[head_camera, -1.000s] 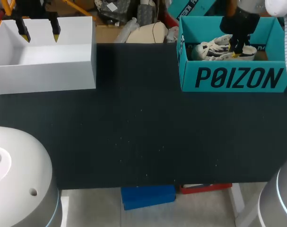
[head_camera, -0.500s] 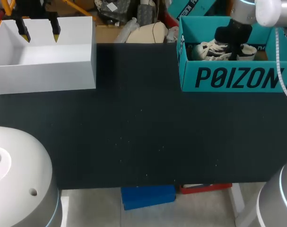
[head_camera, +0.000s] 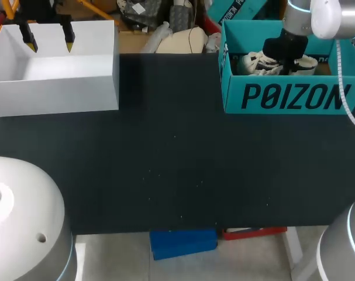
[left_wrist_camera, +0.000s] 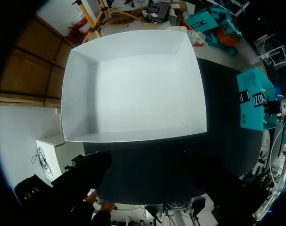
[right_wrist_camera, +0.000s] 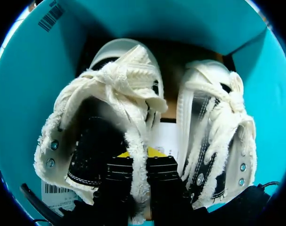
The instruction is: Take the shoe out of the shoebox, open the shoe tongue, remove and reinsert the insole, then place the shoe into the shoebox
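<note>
Teal shoebox [head_camera: 288,96] at the far right corner of the table [head_camera: 165,175] holds the shoe [right_wrist_camera: 100,117]. The right gripper [right_wrist_camera: 140,164] has sunk into it and now pinches the shoe's frayed collar, so lifting out seems next. Meanwhile the left gripper [head_camera: 48,36] hangs open above the white box [head_camera: 54,88].

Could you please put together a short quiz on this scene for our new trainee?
1. True or false: the left gripper hangs open above the white box.
2. How many shoes lie in the teal shoebox? A) none B) one C) two
3. Fill in: the right gripper has its fingers closed on the frayed edge of a ____.
Key: 1 true; 2 C; 3 shoe.
</note>
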You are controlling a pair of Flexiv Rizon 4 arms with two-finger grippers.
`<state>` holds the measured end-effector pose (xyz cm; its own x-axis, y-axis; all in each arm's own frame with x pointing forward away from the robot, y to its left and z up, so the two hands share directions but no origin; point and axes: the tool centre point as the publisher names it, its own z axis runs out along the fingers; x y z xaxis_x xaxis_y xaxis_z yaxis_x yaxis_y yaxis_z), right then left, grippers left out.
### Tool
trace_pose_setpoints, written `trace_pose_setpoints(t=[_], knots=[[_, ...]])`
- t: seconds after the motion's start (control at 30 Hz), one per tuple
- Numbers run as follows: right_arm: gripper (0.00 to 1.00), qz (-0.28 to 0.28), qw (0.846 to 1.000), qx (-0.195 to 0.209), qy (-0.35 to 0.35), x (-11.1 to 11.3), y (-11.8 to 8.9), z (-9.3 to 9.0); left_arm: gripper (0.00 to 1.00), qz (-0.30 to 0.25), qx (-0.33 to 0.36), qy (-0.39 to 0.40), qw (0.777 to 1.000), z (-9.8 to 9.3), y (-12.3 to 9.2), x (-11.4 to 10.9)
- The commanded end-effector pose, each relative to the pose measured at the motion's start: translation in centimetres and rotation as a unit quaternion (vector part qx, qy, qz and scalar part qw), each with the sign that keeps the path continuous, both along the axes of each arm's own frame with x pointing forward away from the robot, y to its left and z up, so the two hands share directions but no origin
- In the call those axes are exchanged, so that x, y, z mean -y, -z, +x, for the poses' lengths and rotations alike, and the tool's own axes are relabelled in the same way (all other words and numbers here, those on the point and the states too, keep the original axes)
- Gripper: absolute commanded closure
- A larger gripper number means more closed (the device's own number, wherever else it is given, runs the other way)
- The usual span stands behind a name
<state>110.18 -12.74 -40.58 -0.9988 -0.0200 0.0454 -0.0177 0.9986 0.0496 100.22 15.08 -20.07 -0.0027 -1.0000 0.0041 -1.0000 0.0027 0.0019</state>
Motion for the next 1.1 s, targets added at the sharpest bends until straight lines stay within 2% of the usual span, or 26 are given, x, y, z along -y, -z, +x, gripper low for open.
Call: trace_pose_setpoints(t=[0.03,0.23,0.43,0.63,0.83,1.0,1.1], knots=[[1.0,-0.008,1.0,0.0,0.005,0.4,-0.8,-0.1,0.0,0.001,0.0,-0.001,1.0,-0.1,-0.1,0.1],[1.0,-0.024,1.0,0.009,0.01,1.6,-4.3,0.2,0.0,0.001,0.0,-0.001,1.0,-0.1,-0.1,0.1],[1.0,-0.044,0.999,0.018,0.013,2.2,-10.6,0.7,0.0,0.001,0.0,-0.001,1.0,-0.1,-0.1,0.1],[1.0,-0.071,0.997,0.035,0.017,1.7,-17.0,0.4,0.0,0.001,0.0,-0.001,1.0,-0.1,-0.1,0.1],[1.0,-0.102,0.994,0.044,0.019,0.0,-22.2,-1.2,0.0,0.001,0.0,-0.001,1.0,-0.1,-0.1,0.1],[1.0,-0.121,0.991,0.053,0.026,-1.5,-25.6,-3.5,0.0,0.001,0.0,-0.001,1.0,-0.1,-0.1,0.1],[1.0,-0.127,0.99,0.06,0.019,-3.2,-27.1,-5.6,0.0,0.001,0.0,-0.001,1.0,-0.1,-0.1,0.1]])
